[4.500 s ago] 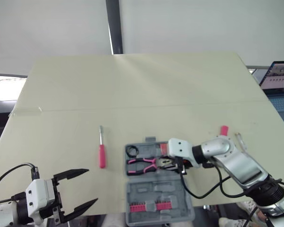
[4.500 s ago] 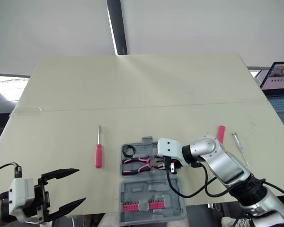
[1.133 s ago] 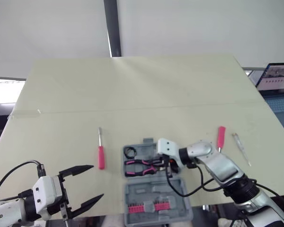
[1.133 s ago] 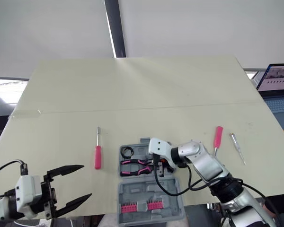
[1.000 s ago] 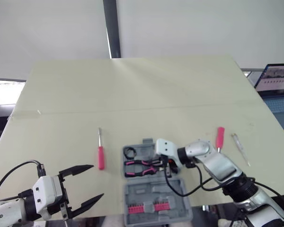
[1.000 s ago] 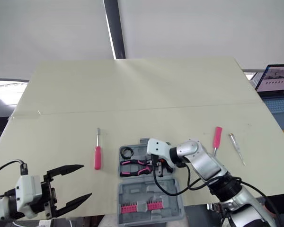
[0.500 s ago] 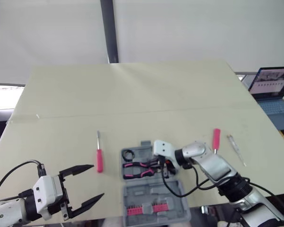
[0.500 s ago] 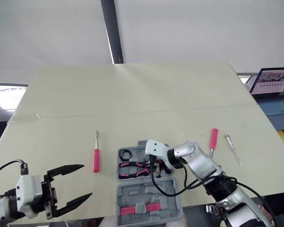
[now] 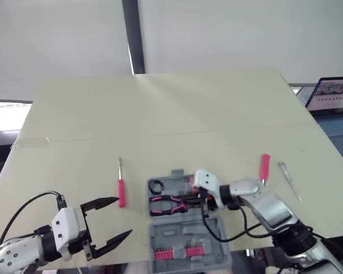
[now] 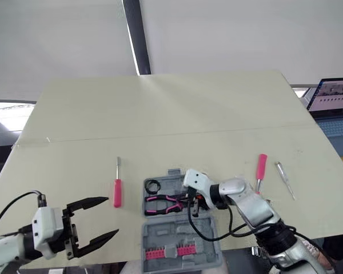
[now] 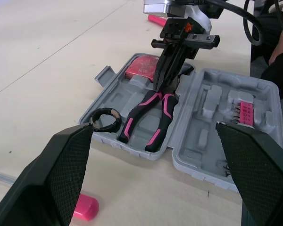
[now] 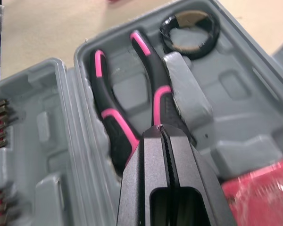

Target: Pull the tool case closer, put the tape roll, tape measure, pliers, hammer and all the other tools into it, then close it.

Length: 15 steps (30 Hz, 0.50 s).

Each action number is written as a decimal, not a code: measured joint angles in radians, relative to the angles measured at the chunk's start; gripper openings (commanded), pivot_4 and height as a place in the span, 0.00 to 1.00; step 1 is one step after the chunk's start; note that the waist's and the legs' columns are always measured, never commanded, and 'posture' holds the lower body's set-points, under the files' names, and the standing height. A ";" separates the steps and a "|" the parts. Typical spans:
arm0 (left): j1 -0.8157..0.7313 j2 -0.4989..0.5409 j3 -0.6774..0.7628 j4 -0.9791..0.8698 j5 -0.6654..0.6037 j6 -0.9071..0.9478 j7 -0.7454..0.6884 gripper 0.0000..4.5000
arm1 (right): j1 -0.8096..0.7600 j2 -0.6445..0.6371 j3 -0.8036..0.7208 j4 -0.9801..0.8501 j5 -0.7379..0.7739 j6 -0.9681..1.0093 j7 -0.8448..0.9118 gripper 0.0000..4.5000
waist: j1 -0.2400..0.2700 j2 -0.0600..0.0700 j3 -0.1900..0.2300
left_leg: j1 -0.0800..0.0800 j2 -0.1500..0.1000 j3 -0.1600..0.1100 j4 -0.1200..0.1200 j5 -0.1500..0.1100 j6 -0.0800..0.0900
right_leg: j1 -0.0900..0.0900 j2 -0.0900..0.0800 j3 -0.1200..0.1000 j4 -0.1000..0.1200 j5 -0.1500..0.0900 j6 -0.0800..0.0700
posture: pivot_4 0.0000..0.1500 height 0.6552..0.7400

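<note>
Hovering at 7 o'clock, the left gripper [image 9: 124,216] is holding its jaws wide; inside the open grey plastic tool case [image 11: 132,149] at 6 o'clock, the right gripper [image 12: 161,128], jaws closed together, is touching the pink-and-black pliers [image 11: 163,106], possibly pressing them into their slot.

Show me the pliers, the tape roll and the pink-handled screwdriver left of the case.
pliers [image 11: 137,117]: left wrist view, on one pink-and-black handle.
tape roll [image 11: 116,114]: left wrist view, on its black rim.
screwdriver [image 9: 122,193]: left eye view, on the pink handle.
</note>
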 measured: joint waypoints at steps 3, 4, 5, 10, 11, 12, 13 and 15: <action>-0.005 0.000 -0.011 0.024 0.001 -0.001 -0.004 1.00 | 0.018 -0.006 -0.020 -0.052 0.029 0.031 0.000 0.01 | -0.003 0.000 0.004 | -0.001 0.002 0.001 0.000 -0.001 -0.002 | -0.002 0.002 0.001 0.000 0.000 0.000 | 1.00 0.97; -0.009 0.000 -0.015 0.025 0.001 -0.001 -0.005 1.00 | 0.022 -0.006 -0.029 -0.076 0.043 0.044 -0.001 0.01 | -0.004 0.000 0.005 | -0.002 0.002 0.002 0.000 -0.001 -0.002 | -0.005 0.002 0.002 0.001 0.000 0.000 | 1.00 0.97; -0.014 0.000 -0.017 0.026 0.001 -0.001 -0.006 1.00 | 0.023 -0.009 -0.039 -0.103 0.058 0.056 -0.002 0.01 | -0.004 0.000 0.006 | -0.003 0.003 0.003 0.000 -0.001 -0.002 | -0.007 0.002 0.002 0.002 0.000 -0.001 | 1.00 0.97; -0.025 0.002 -0.024 0.060 0.002 0.005 -0.004 1.00 | 0.076 -0.086 -0.184 -0.230 0.153 0.107 -0.004 0.01 | 0.004 -0.001 0.009 | -0.006 0.003 0.004 0.000 -0.001 -0.002 | -0.010 0.002 0.003 0.002 0.000 -0.001 | 1.00 0.97; -0.021 0.001 -0.024 0.063 0.004 0.006 0.000 1.00 | 0.102 -0.120 -0.223 -0.248 0.169 0.111 -0.001 0.01 | 0.009 -0.002 0.010 | -0.007 0.002 0.005 0.000 -0.001 -0.002 | -0.010 0.002 0.003 0.002 0.000 -0.001 | 1.00 0.97; -0.020 0.000 -0.024 0.062 0.013 0.007 0.009 1.00 | 0.133 -0.154 -0.264 -0.261 0.187 0.119 0.004 0.01 | 0.014 -0.004 0.011 | -0.006 0.003 0.005 0.000 -0.001 -0.002 | -0.010 0.002 0.003 0.001 0.000 -0.001 | 1.00 0.97; -0.014 -0.001 -0.022 0.063 0.019 0.012 0.018 1.00 | 0.172 -0.191 -0.307 -0.276 0.210 0.135 0.010 0.06 | 0.018 -0.004 0.011 | -0.006 0.003 0.005 0.000 -0.001 -0.002 | -0.010 0.002 0.004 0.002 0.000 -0.001 | 1.00 0.97; 0.001 -0.007 -0.020 0.063 0.020 0.017 0.028 1.00 | 0.243 -0.240 -0.375 -0.292 0.250 0.154 0.028 0.19 | 0.021 -0.005 0.011 | -0.006 0.003 0.007 0.000 -0.001 -0.002 | -0.010 0.003 0.005 0.001 0.000 -0.001 | 1.00 0.97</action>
